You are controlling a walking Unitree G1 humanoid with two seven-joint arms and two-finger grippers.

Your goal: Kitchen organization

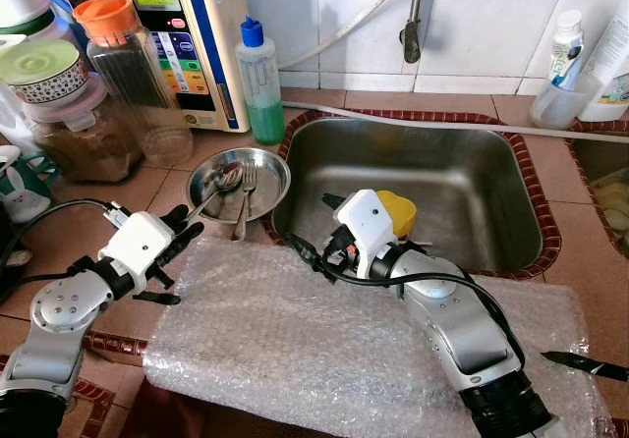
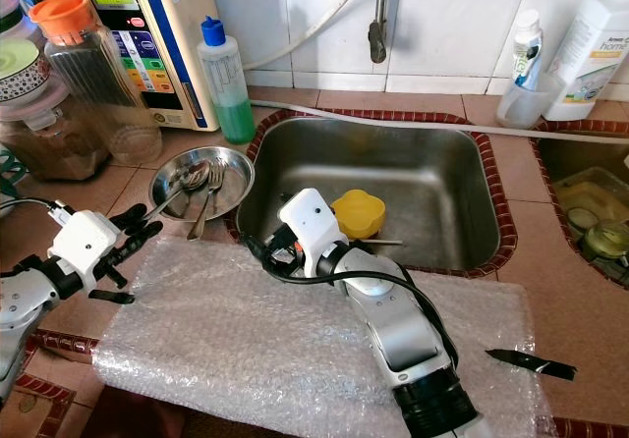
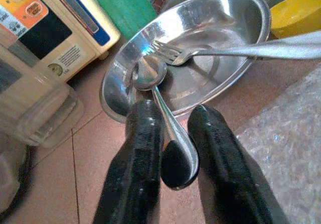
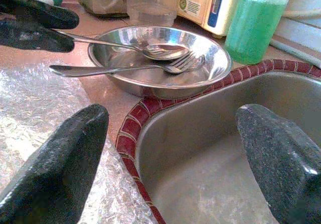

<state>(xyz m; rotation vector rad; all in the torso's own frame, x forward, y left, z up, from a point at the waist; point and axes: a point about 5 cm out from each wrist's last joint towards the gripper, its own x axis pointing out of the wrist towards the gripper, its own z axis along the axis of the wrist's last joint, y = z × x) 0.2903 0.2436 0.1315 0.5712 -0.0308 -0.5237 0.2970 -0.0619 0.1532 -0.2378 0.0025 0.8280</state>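
A round steel bowl (image 1: pixel 276 166) sits on the tiled counter just left of the sink (image 1: pixel 462 163). A spoon (image 1: pixel 222 183) and a fork (image 1: pixel 246 194) lie in it, handles sticking out over the near rim. My left gripper (image 1: pixel 189 228) is at the spoon's handle end, and its fingers (image 3: pixel 145 148) are shut on the spoon (image 3: pixel 150 73). My right gripper (image 1: pixel 313 228) hovers over the sink's near left corner, open wide (image 4: pixel 173 116), with nothing between its fingers. A yellow cup (image 1: pixel 400 210) lies in the sink behind the right wrist.
Bubble wrap (image 1: pixel 295 345) covers the counter's front. Behind the bowl stand a green soap bottle (image 1: pixel 260 84), a water purifier (image 1: pixel 192 35), and jars (image 1: pixel 128 75) at the left. Bottles (image 1: pixel 570 55) stand at the back right. A black knife (image 1: pixel 587 364) lies at the right front.
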